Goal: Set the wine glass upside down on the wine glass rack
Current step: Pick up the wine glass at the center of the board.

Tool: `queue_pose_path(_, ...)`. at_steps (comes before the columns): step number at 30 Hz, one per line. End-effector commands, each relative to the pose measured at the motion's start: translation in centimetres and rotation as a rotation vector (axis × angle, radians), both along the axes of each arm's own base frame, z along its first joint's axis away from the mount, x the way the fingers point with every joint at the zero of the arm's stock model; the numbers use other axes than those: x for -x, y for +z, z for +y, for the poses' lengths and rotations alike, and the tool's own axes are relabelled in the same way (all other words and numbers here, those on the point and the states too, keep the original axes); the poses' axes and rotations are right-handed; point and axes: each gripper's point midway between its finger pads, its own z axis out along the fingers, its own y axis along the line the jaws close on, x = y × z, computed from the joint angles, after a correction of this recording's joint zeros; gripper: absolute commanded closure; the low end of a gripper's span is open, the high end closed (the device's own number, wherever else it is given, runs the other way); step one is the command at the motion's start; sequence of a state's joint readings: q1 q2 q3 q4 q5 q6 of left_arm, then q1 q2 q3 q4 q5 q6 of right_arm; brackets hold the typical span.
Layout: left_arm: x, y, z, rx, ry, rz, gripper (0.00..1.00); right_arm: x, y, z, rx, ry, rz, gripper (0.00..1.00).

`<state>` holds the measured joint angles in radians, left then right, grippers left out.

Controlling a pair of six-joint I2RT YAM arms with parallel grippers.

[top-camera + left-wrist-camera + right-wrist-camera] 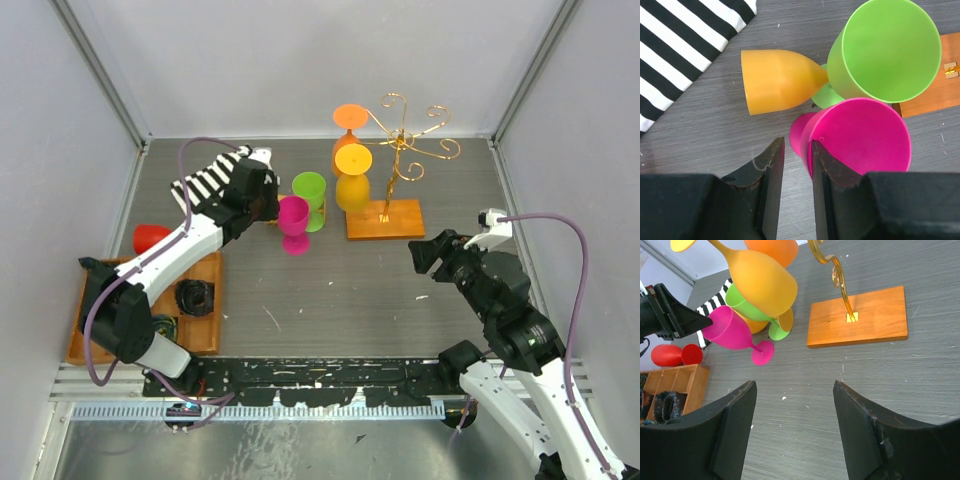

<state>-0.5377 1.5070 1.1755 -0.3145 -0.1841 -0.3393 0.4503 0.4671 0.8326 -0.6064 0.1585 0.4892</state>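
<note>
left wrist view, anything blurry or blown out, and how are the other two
Left wrist: pink glass and green glass sharp, evenly lit, no glare; left gripper almost featureless black. Top external: flat light, faint shadows. Right wrist: right gripper dark and slightly soft.

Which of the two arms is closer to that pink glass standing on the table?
Left. The left gripper is right beside the pink glass, level with its bowl. The right gripper hangs well off on the other side, past the base of the wine glass rack.
</note>
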Motion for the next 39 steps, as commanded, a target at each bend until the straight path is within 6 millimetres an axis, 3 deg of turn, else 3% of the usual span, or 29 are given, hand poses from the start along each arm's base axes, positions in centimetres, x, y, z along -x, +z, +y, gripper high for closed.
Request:
queue_pose_path(1,-1.0,1.5,-0.8,0.013,-0.017,-0.043,0.69,0.0,0.4,0.2,-0.019,0.004,-0.016,0.32)
queue_pose_path(8,-0.8,1.7,-0.8,0.015,-0.028,-0.05,0.8,-0.2,1.0,0.0,-0.023,-0.014,-0.024,0.32)
queue_pose_path(14,0.1,1.3,0.0,-0.017,-0.039,-0.039,1.0,-0.3,0.8,-0.1,-0.021,-0.017,-0.024,0.32)
queue_pose_path(16,0.8,1.6,0.2,-0.024,-0.059,-0.045,1.0,-0.2,0.7,-0.1,-0.023,-0.015,-0.022,0.31)
queue_pose_path(22,3.7,4.3,1.0,0.005,-0.116,-0.085,1.0,0.0,0.8,-0.4,-0.026,-0.026,-0.03,0.3)
queue_pose_path(23,4.4,4.2,1.1,0.011,-0.132,-0.076,1.0,0.1,0.8,-0.3,-0.036,-0.024,-0.029,0.29)
queue_pose_path(26,6.8,6.1,1.4,0.066,-0.175,-0.119,1.0,0.2,0.8,0.5,-0.059,0.017,-0.027,0.28)
queue_pose_path(30,9.7,6.4,2.3,0.122,-0.19,-0.139,1.0,0.4,1.2,1.5,-0.075,0.062,-0.014,0.26)
queue_pose_path(35,12.4,6.8,3.7,0.189,-0.168,-0.173,1.0,-0.1,1.2,2.8,-0.084,0.109,0.031,0.16)
queue_pose_path(39,14.1,7.0,3.8,0.257,-0.175,-0.174,1.0,-0.6,-0.4,4.7,-0.175,0.14,0.135,0.03)
